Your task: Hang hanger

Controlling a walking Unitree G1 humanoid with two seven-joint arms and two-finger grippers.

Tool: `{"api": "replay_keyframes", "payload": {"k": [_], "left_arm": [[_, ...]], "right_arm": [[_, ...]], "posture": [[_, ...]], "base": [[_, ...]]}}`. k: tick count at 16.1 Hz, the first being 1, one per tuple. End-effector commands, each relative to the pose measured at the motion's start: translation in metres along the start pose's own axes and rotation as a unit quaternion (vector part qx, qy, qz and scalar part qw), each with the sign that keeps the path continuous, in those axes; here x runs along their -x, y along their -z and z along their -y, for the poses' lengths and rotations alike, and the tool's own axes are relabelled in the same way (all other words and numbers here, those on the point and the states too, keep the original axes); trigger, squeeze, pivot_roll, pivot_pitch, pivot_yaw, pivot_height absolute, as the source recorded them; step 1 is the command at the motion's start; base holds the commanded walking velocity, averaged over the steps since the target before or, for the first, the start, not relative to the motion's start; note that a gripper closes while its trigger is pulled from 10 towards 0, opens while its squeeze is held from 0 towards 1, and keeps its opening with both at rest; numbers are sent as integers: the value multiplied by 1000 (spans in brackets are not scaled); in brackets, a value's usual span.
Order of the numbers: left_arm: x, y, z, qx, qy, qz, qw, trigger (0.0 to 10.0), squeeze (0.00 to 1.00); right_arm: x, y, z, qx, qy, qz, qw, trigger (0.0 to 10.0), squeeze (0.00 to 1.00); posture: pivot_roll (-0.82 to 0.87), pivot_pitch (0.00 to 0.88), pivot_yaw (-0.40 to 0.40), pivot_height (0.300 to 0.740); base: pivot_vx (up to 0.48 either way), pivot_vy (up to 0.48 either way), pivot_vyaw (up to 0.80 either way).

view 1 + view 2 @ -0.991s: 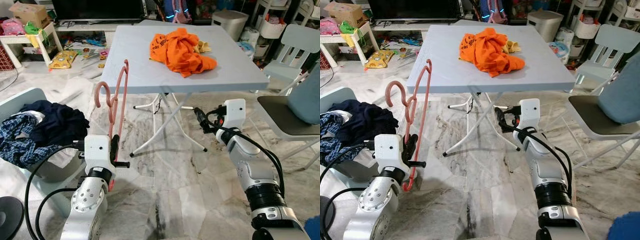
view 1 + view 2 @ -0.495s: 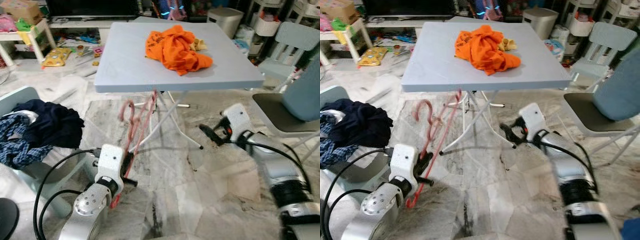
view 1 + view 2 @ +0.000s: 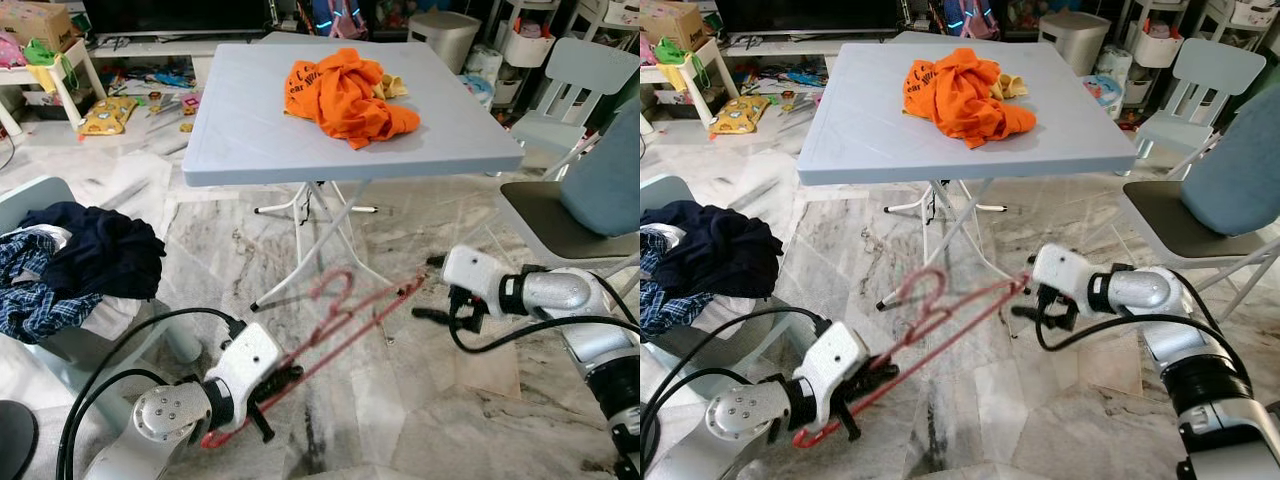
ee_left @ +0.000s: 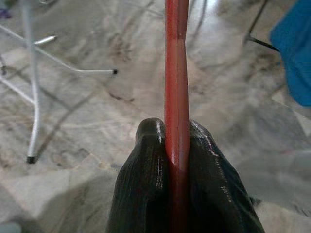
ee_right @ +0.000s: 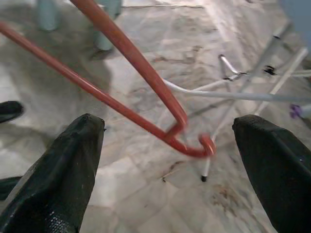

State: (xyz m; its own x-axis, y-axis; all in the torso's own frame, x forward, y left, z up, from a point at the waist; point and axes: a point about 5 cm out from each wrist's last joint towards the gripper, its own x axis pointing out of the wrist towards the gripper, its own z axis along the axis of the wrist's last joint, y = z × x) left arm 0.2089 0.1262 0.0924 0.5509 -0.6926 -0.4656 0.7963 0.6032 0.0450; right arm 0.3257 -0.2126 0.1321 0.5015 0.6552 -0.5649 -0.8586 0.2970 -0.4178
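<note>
A thin red hanger [image 3: 335, 335] lies tilted low over the marble floor, its hook [image 3: 923, 290] pointing toward the table. My left gripper [image 3: 268, 388] is shut on the hanger's lower bar, and the left wrist view has both black fingers [image 4: 153, 145] pinched around the red bar [image 4: 176, 73]. My right gripper [image 3: 430, 290] is open, low in front of the chair. In the right wrist view its fingers [image 5: 68, 170] stand wide apart with the hanger's curled end [image 5: 187, 138] between them, untouched.
A grey folding table [image 3: 250, 130] carries an orange shirt [image 3: 345, 90]; its crossed legs [image 3: 320, 235] stand just beyond the hanger. A basket of dark clothes [image 3: 80, 265] is on the left, a chair [image 3: 565, 225] on the right, toys at the back left.
The left arm has dropped and swung the hanger from upright to nearly flat, pointing right. The right gripper has come down to the hanger's far end. The camera has also shifted.
</note>
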Motion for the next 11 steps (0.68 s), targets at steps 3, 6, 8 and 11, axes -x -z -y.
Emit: {"api": "replay_keyframes", "payload": {"k": [3,6,8,11], "left_arm": [[3,-6,-1,-36,34,-2,999,10000,0],[1,-5,-3,-57,28,-8,998,10000,0],[-2,-8,1,-63,46,0,997,10000,0],[-7,-13,1,-75,66,23,995,10000,0]], "right_arm": [[-1,-10,-6,34,-73,16,997,10000,0],[-1,-12,-9,44,-100,16,994,10000,0],[0,-16,-9,53,-118,18,991,10000,0],[1,-20,-12,64,-160,15,985,10000,0]], "posture": [[-17,35,-22,740],[-19,32,-21,740],[-24,28,-22,740],[-31,25,-27,740]], "base": [[0,0,0],[0,0,0],[0,0,0],[0,0,0]]}}
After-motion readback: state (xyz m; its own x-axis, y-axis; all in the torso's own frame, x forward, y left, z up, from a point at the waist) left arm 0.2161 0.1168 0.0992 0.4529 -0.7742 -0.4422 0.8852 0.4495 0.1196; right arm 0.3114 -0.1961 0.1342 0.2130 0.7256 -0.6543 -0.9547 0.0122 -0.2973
